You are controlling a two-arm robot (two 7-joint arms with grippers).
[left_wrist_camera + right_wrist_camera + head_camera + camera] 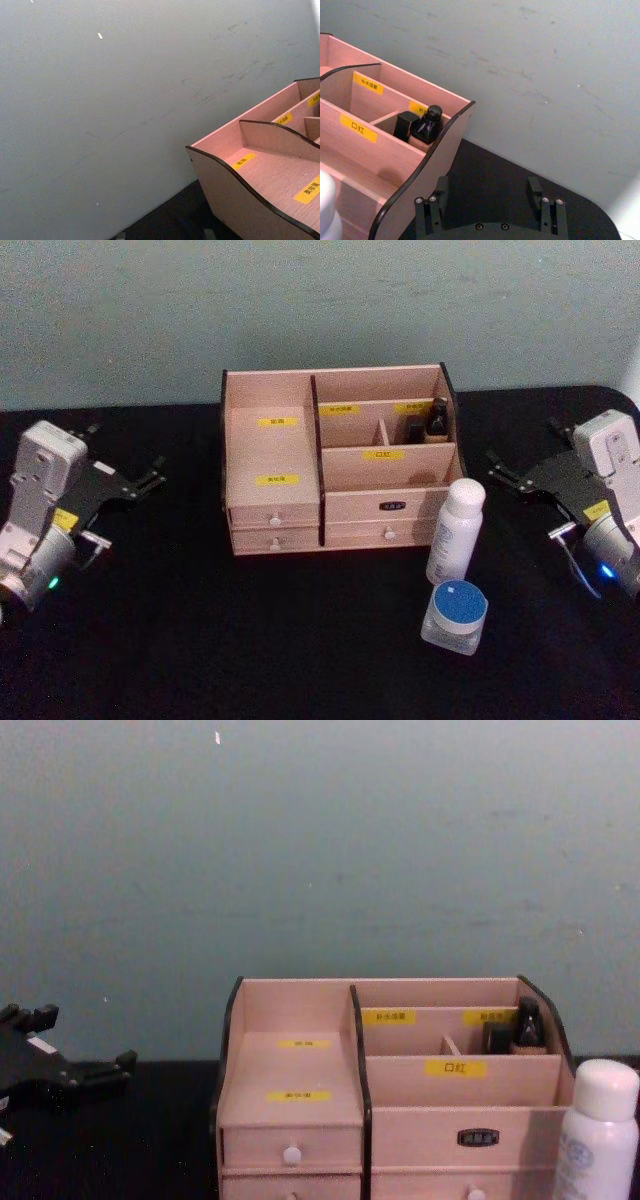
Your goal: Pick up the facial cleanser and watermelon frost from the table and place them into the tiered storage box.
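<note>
While the left gripper (152, 475) is parked well apart, spread and empty, the upright white facial cleanser bottle (456, 530), just before the tiered storage box (265, 390) and its right drawers, is well clear of the right gripper (505, 472), likewise spread and empty.

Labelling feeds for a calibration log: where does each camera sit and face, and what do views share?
Head: high up, facing forward and down at the tiered storage box, white bottle, blue-lidded jar; left pincer and right pincer flank them.
Chest: lower, looking level at the box front; left pincer at its left edge.
Left wrist: on the left arm, facing the box's left end and wall.
Right wrist: behind the open right pincer, facing the box's right end, dark bottles.
Shared: head and chest both show the white bottle.
</note>
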